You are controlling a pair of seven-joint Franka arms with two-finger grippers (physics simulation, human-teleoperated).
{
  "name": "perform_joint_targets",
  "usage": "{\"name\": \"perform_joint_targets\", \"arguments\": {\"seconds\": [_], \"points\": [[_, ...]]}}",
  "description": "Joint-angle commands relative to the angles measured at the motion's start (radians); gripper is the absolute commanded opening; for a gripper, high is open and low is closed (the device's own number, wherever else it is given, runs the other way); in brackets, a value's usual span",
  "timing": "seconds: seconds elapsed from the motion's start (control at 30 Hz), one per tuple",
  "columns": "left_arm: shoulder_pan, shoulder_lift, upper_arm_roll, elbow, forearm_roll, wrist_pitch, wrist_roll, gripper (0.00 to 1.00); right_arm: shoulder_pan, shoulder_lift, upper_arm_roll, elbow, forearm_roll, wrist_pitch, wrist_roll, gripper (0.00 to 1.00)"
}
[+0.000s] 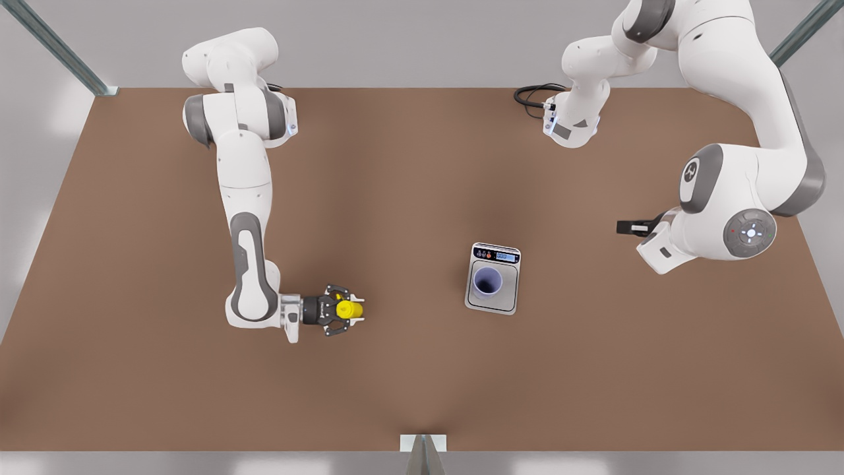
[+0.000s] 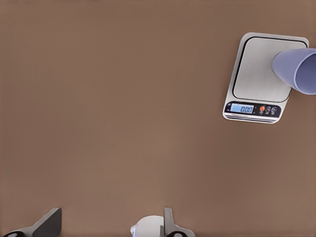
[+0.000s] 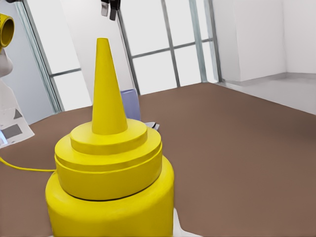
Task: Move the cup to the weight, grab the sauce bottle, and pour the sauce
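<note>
- Down on the brown surface (image 1: 165, 396), the weight (image 1: 510, 295) sat at the front view's right, with the cup (image 1: 488, 282) standing on it.
- Off to the front view's left, the right gripper (image 1: 344, 310) had its jaws shut around the yellow sauce bottle (image 1: 349, 309).
- High above the surface, the left gripper (image 2: 106, 224) waited with jaws wide apart, near the weight.

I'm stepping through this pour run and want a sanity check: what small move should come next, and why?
Probably the right gripper should lift the sauce bottle off the table. Its fingers already flank the bottle, the cup already stands on the weight, and the left gripper waits aside.
</note>
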State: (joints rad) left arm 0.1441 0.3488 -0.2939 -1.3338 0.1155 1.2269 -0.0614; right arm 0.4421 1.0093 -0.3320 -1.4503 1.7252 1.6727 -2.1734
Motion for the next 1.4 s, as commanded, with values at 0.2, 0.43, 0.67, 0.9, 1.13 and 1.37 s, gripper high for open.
{"name": "perform_joint_targets", "arguments": {"seconds": [0.2, 0.43, 0.67, 0.9, 1.13, 1.37], "points": [[0.000, -0.002, -0.007, -0.002, 0.000, -0.010, 0.038, 1.00, -0.008, -0.006, 0.001, -0.001, 0.001, -0.004, -0.017, 0.56], [0.000, 0.001, -0.008, -0.004, -0.002, -0.009, 0.038, 1.00, -0.010, -0.001, 0.008, 0.004, 0.017, -0.004, -0.080, 0.56], [-0.001, -0.001, -0.008, -0.004, -0.002, -0.012, 0.038, 1.00, -0.017, 0.000, 0.014, 0.002, 0.011, -0.005, -0.078, 0.89], [0.000, 0.001, -0.010, -0.004, -0.002, -0.020, 0.038, 1.00, -0.037, 0.003, 0.014, -0.002, 0.004, -0.041, -0.082, 1.00], [0.000, 0.001, -0.014, -0.004, -0.002, -0.017, 0.038, 1.00, -0.062, 0.003, 0.013, -0.010, 0.001, -0.083, -0.098, 1.00], [0.000, -0.002, -0.014, -0.004, -0.002, -0.029, 0.037, 1.00, -0.083, 0.002, 0.011, -0.010, -0.006, -0.128, -0.109, 1.00]]}}
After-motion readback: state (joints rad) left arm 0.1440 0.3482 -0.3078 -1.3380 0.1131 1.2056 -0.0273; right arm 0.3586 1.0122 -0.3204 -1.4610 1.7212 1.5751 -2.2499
